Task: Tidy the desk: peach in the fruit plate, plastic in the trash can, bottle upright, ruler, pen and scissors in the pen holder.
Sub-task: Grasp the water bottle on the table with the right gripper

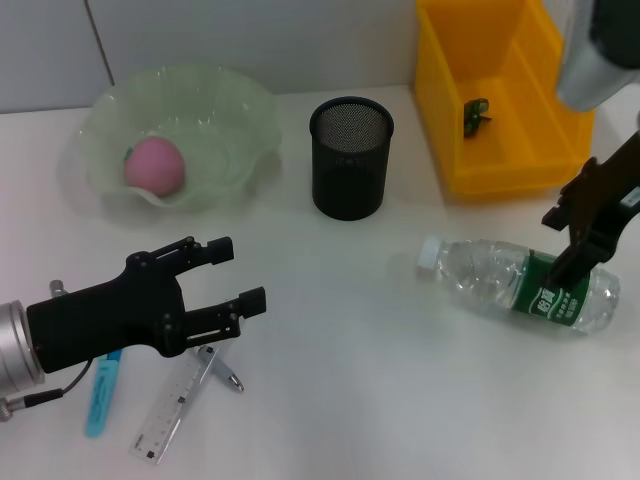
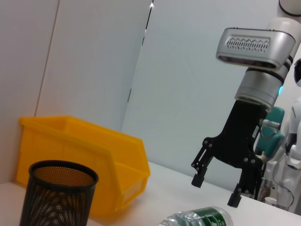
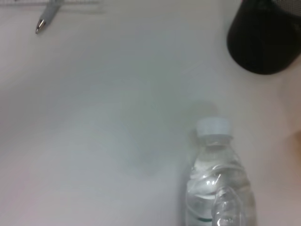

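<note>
A clear plastic water bottle (image 1: 520, 282) with a green label lies on its side at the right of the head view, white cap pointing toward the frame's centre, not yet stood upright. The right gripper (image 1: 578, 238) hangs directly over the label end with its jaws spread and nothing between them; the left wrist view shows both black fingers just above the bottle and clear of it.

Two jobs look finished: the pink peach (image 1: 155, 165) sits in the pale green fruit plate (image 1: 240, 110) at upper left, and a small dark scrap (image 1: 475, 115), likely the plastic, lies in the yellow bin (image 1: 445, 120) at upper right. The black mesh pen holder (image 1: 350, 157) at top centre appears empty.

At lower left, a clear ruler (image 1: 165, 425), a blue pen (image 1: 101, 397) and a grey pen with a metal tip lie on the white desk (image 1: 350, 400), partly under the left gripper (image 1: 240, 272), which hovers with jaws apart and holds nothing.

By this count the bottle and three stationery items remain. Bare desk stretches between the bottle and the stationery, and the bottle's cap end has open room, while the bin's front wall stands near, just above the bottle in the frame.
</note>
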Controlling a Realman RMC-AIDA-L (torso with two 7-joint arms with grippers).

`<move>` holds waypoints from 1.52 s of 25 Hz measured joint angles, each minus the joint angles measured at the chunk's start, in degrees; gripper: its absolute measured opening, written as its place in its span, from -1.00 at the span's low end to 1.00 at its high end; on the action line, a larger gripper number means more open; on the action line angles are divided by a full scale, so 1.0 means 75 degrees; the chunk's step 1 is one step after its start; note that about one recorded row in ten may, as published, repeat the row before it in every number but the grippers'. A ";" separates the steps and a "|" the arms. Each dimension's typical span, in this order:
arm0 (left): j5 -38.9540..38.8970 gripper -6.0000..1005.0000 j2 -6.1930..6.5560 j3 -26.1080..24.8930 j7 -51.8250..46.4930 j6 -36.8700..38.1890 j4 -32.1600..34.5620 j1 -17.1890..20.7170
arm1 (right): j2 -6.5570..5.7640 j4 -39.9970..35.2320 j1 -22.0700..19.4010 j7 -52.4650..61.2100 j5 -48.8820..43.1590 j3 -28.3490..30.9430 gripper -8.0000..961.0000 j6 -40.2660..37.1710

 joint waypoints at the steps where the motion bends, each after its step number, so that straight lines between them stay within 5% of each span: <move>1: 0.0001 0.64 -0.0005 -0.0049 0.0002 -0.0017 -0.0006 0.0013 | 0.0030 0.0069 0.0001 -0.0015 -0.0055 -0.0107 0.68 0.0104; 7: -0.0021 0.64 -0.0043 -0.0069 0.0018 -0.0035 -0.0029 0.0060 | 0.0231 0.0539 0.0011 -0.0047 -0.0495 -0.0726 0.68 0.0803; 38: -0.0048 0.63 -0.0052 -0.0060 -0.0006 0.0055 -0.0030 0.0168 | 0.0287 0.2316 0.0074 0.0039 -0.0544 -0.1242 0.68 0.2363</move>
